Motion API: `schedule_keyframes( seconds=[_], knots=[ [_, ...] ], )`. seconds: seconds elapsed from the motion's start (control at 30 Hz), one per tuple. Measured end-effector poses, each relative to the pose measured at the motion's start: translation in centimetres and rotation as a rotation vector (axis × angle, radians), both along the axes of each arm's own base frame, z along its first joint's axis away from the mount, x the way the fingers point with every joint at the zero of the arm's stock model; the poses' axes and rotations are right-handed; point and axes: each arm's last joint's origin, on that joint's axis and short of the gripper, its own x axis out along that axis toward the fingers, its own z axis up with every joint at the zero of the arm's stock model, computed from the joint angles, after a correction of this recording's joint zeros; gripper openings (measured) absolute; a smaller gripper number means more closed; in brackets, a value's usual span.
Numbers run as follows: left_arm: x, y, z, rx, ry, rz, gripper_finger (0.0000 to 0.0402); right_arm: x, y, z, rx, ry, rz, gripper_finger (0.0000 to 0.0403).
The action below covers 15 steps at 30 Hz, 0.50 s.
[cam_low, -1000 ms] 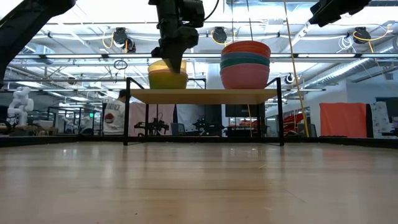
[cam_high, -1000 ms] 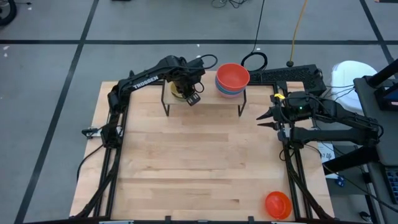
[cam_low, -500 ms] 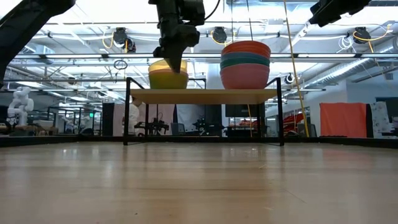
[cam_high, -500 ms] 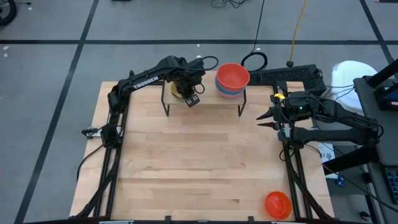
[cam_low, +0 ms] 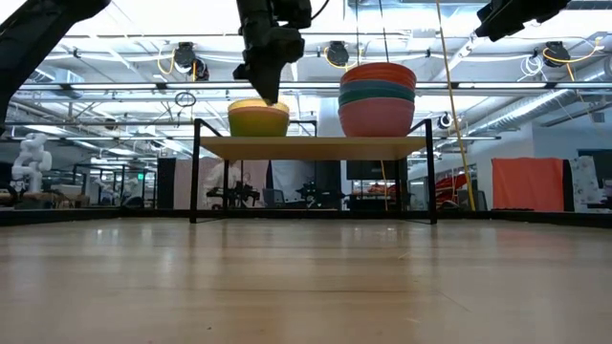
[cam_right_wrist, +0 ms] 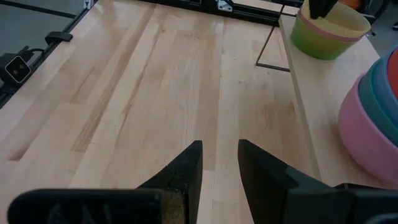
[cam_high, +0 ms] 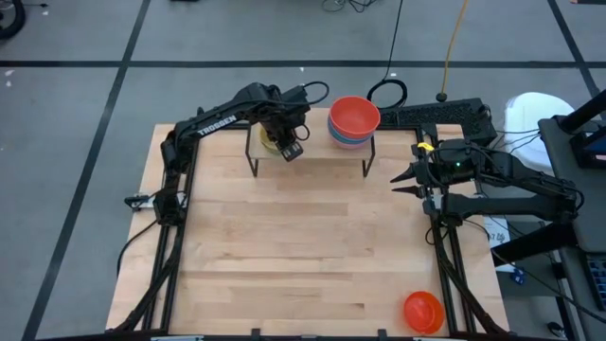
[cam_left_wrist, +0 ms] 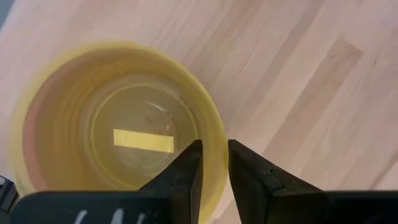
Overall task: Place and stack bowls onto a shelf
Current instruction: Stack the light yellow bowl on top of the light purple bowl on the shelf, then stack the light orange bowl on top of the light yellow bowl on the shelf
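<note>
Left gripper (cam_low: 265,91) hovers just above yellow bowl (cam_low: 258,118) on shelf (cam_low: 316,146) — fingers slightly apart, holding nothing; right gripper (cam_high: 398,179) open, empty, right of shelf.

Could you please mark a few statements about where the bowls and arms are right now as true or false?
1. The yellow bowl sits on the shelf. True.
2. An orange bowl lies on the table, off the shelf. True.
3. The left pincer grips the pink bowl. False: it hangs over the yellow bowl, holding nothing.
4. The right pincer is above the shelf. False: it waits beside it, over the table.
5. The right-hand stack has a red bowl on top. True.
</note>
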Motion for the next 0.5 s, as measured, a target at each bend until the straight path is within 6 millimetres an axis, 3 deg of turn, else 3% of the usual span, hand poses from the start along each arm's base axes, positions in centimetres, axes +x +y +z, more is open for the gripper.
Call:
schedule_keyframes(
  seconds=[0.3, 0.5],
  knots=[
    [-0.5, -0.5, 3.2, 0.033, -0.095, 0.018, 0.0081, 0.0, 0.0, 0.0, 0.001, 0.002, 0.000, 0.0098],
    [-1.3, -3.0, 5.7, 0.024, -0.173, -0.025, 0.0081, -1.0, 0.2, -0.5, 0.079, 0.110, -0.038, 0.0098]
  ],
)
